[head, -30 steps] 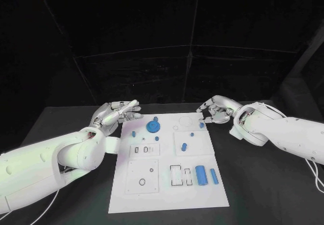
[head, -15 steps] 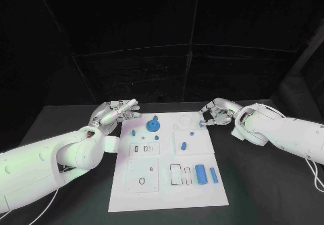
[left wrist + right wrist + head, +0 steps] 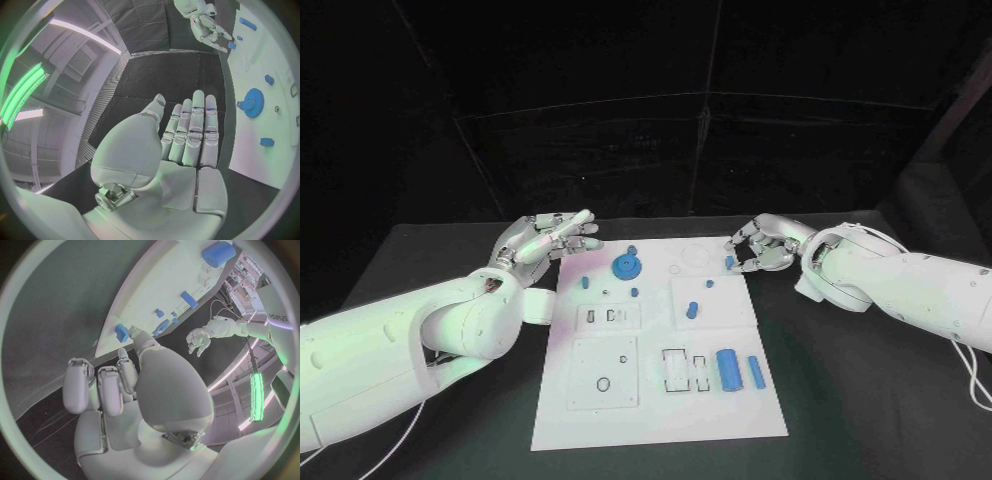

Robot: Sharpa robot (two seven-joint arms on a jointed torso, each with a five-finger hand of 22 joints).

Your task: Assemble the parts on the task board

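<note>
The white task board (image 3: 661,410) lies in the middle of the table. A blue gear (image 3: 627,267) sits near its far edge, and several small blue parts are spread over it. A blue cylinder (image 3: 728,370) and a blue bar (image 3: 756,373) lie nearer me. A small blue part (image 3: 730,263) stands at the board's far right edge. My right hand (image 3: 764,243) hovers just right of that part (image 3: 121,332), fingers half curled, holding nothing. My left hand (image 3: 548,238) floats off the board's far left corner with its fingers (image 3: 190,135) straight, holding nothing.
Black table (image 3: 877,400) surrounds the board on all sides. Empty cut-outs sit in the board's near plates (image 3: 604,385). In the left wrist view the gear (image 3: 253,102) lies beyond my fingertips, with the right hand (image 3: 203,22) further off.
My right hand has come down a little, closer to the small blue part at the board's edge. The left hand has stayed where it was.
</note>
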